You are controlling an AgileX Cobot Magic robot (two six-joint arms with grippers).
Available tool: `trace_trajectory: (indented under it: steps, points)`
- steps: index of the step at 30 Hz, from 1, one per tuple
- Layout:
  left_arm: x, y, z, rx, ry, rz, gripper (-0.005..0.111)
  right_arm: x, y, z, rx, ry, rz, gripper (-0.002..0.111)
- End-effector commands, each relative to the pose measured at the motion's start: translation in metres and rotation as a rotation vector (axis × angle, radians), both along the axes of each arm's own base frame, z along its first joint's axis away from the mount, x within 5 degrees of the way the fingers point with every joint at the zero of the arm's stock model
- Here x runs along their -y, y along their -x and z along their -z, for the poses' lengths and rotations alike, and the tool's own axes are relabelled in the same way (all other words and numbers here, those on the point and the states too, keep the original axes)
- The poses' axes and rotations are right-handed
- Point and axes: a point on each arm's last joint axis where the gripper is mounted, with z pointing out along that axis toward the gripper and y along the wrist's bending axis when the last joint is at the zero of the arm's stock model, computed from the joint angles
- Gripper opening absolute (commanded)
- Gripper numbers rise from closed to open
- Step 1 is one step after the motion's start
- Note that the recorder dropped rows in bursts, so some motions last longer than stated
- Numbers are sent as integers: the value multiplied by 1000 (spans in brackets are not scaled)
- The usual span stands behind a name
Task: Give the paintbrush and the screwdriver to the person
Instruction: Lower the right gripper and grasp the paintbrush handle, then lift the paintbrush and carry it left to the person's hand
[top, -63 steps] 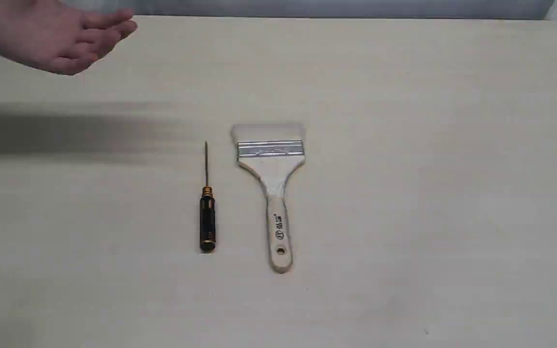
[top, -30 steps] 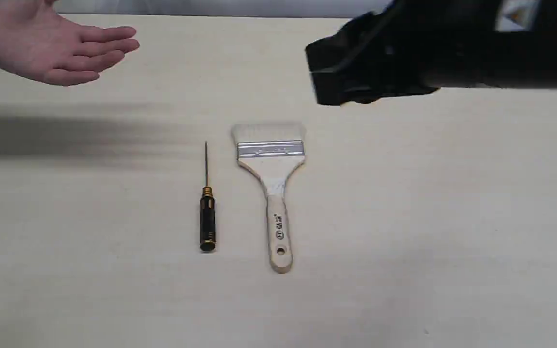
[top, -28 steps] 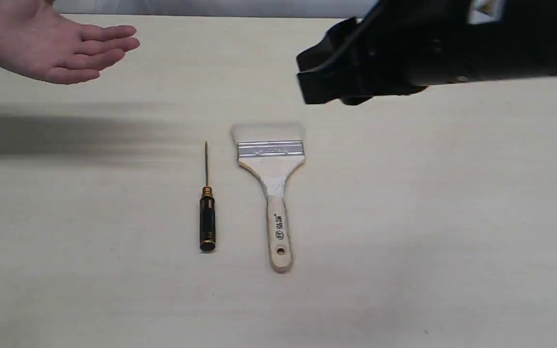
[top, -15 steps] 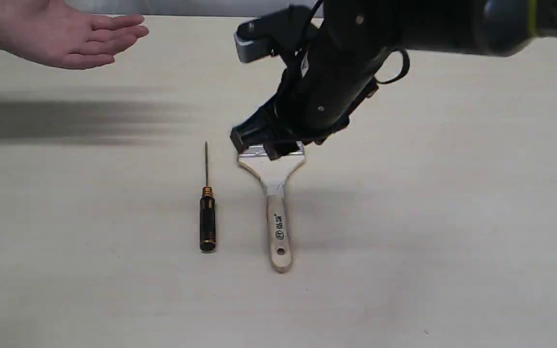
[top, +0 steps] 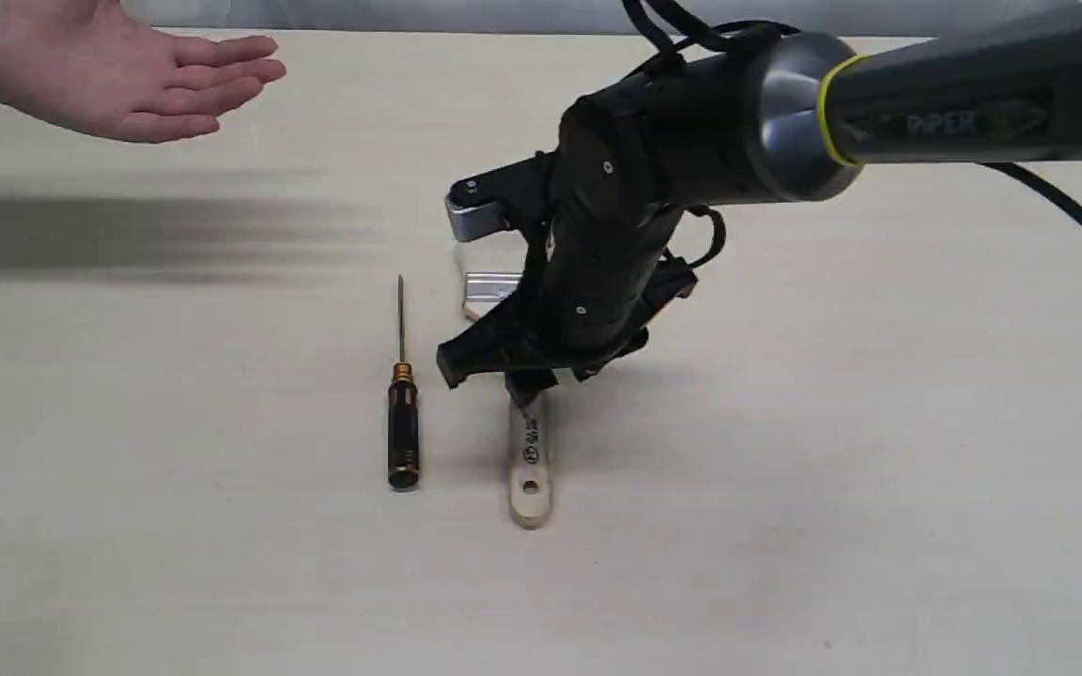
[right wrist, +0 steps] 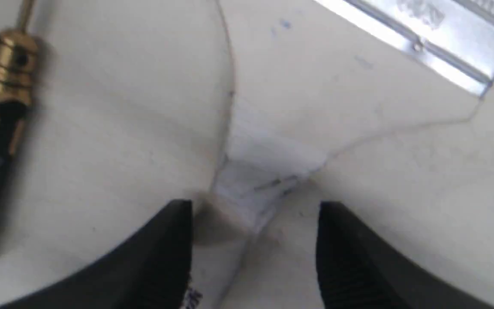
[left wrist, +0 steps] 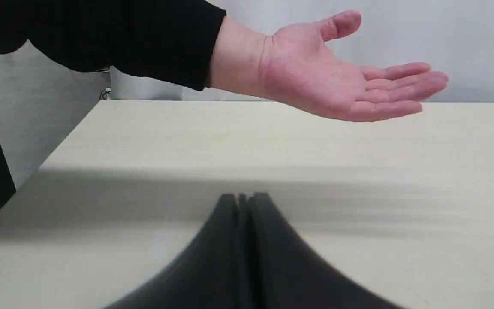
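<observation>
The paintbrush (top: 529, 460) lies flat on the table (top: 879, 469) at frame centre, right of the screwdriver (top: 402, 427). The right claw (right wrist: 255, 210) is spread astride its narrow wooden neck, which looks light and stiff, a sound grip point. The left claw (left wrist: 242, 197) is pressed together; the person's hand (top: 128, 80) lies open upper left

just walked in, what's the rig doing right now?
The right claw is down over the paintbrush, open, with a finger on either side of the handle's neck; no grip yet. The screwdriver lies untouched beside it on the table. The left claw is shut and empty. The person's hand waits open, palm up, above the table.
</observation>
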Motion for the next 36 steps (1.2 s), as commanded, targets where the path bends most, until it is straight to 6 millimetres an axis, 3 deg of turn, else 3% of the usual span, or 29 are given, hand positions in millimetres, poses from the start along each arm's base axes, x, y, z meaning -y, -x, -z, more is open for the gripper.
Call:
trace_trajectory:
  steps: [1,7,13,17,19,22,25,30,36]
  points:
    - [0,0,0,9,6,6,0,-3,-4,-4,36,-42,18,48]
    - [0,0,0,9,6,6,0,-4,-4,2,19,-43,67,48]
    - [0,0,0,9,6,6,0,-4,-5,29,-25,-15,112,48]
    - [0,0,0,11,2,6,0,-4,-5,36,-33,-10,120,47]
    - [0,0,0,11,2,6,0,-5,-6,34,-28,-14,120,43]
    - [0,0,0,11,2,6,0,-7,-9,28,-33,-10,116,26]
    - [0,0,0,11,2,6,0,-11,-14,20,-20,-15,90,5]
    - [0,0,0,11,2,6,0,-19,-25,-8,57,-73,74,5]
    - [0,0,0,11,2,6,0,-21,-22,-72,168,-190,10,5]
